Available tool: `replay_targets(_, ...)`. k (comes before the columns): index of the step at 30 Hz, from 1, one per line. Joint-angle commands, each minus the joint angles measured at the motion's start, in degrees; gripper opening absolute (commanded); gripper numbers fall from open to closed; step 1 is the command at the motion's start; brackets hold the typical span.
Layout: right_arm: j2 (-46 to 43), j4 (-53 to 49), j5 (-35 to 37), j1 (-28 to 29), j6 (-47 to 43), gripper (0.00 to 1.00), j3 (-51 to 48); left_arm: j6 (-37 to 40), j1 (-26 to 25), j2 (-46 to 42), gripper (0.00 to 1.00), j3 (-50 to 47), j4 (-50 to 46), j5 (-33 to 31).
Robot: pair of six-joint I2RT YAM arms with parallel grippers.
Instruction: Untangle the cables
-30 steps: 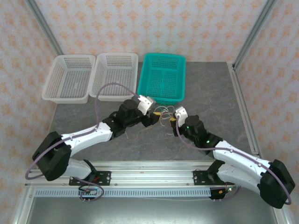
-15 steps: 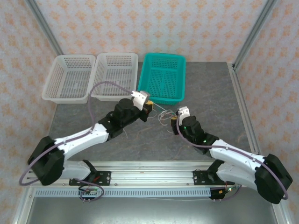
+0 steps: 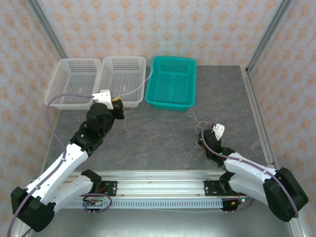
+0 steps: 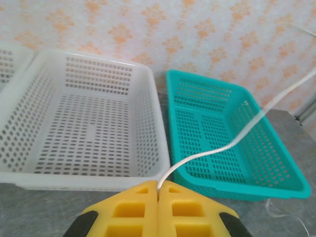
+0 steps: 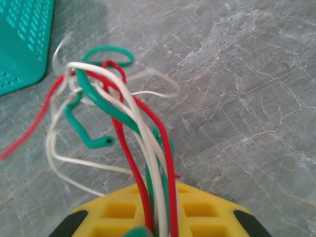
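The grey stone-look table (image 3: pixel 163 148) was the biggest thing in the overhead shot. Three baskets sat in a row along its far edge: a white basket on the left (image 3: pixel 69 104), a second white basket (image 3: pixel 123 58) touching it, then a teal basket (image 3: pixel 170 104) just beside that.

The left gripper (image 4: pixel 158 190) was up near the second white basket, yellow fingers pressed together and pinching one cream-white cable (image 4: pixel 232 144). That cable was thin and smooth. It rose out of the fingers and arced off to the right over the teal basket.

The right gripper (image 5: pixel 158 227) was over the right half of the table, its fingers around a bundle of cables (image 5: pixel 143 129). It was a messy knot of red, green and cream-white strands, all looped and crossing each other just above the tabletop. One green end was bent into a hook, and a red strand trailed off away from the teal basket's corner.
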Motion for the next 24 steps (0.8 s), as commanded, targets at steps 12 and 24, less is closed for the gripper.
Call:
replay_targets(12,-1.7,3.0,-0.3,-0.3,2.0,0.14,-1.4,-1.5,0.0,0.7,0.00,11.3,1.7,19.8)
replay_targets(24,-2.1,4.4,-1.1,-0.4,2.6,0.14,-1.5,2.0,-1.7,24.9,0.00,53.0,2.4,22.4)
